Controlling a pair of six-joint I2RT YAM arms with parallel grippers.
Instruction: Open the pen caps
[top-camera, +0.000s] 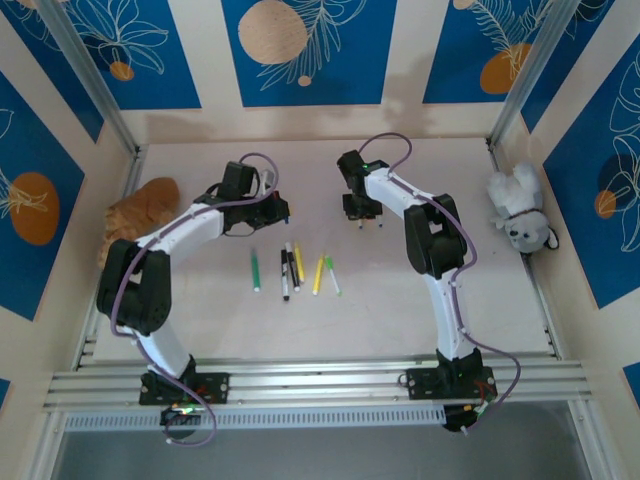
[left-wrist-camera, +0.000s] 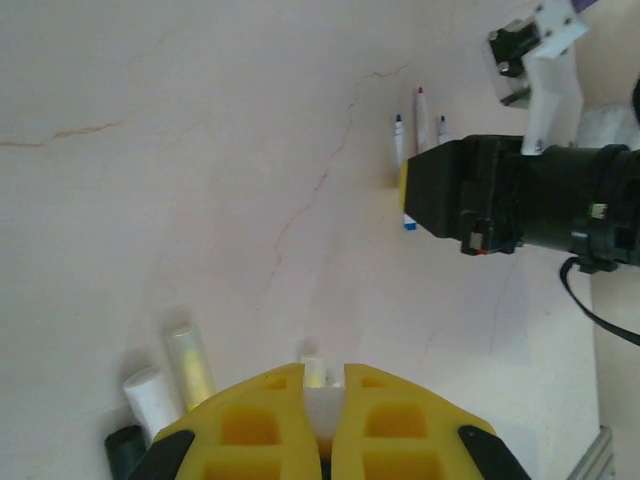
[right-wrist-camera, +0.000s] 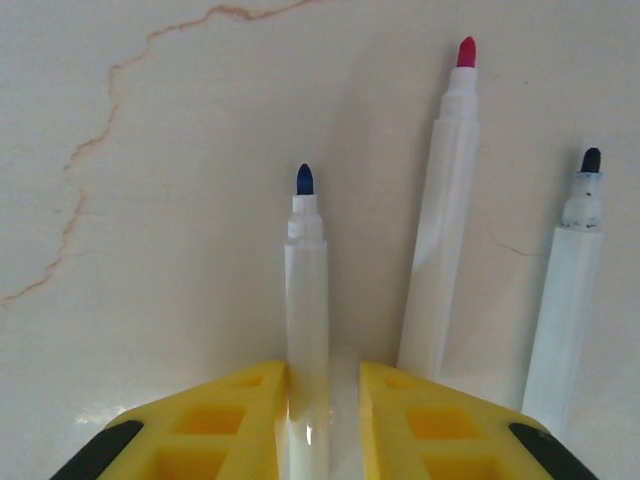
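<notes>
Lying near-to-far, slim coloured marker pens sit between your jaws and the counter's near edge; right jaws stand slack around a white blue-tipped pen, left jaws pinch a pale cap.

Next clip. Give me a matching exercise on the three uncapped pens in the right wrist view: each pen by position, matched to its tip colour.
Pens:
1. left pen, between the fingers of the right hand
2. middle pen
3. right pen, nearest the picture's right edge

Tip colours:
A. pink
B. dark, near black
C. blue

Pairs: 1-C, 2-A, 3-B
</notes>
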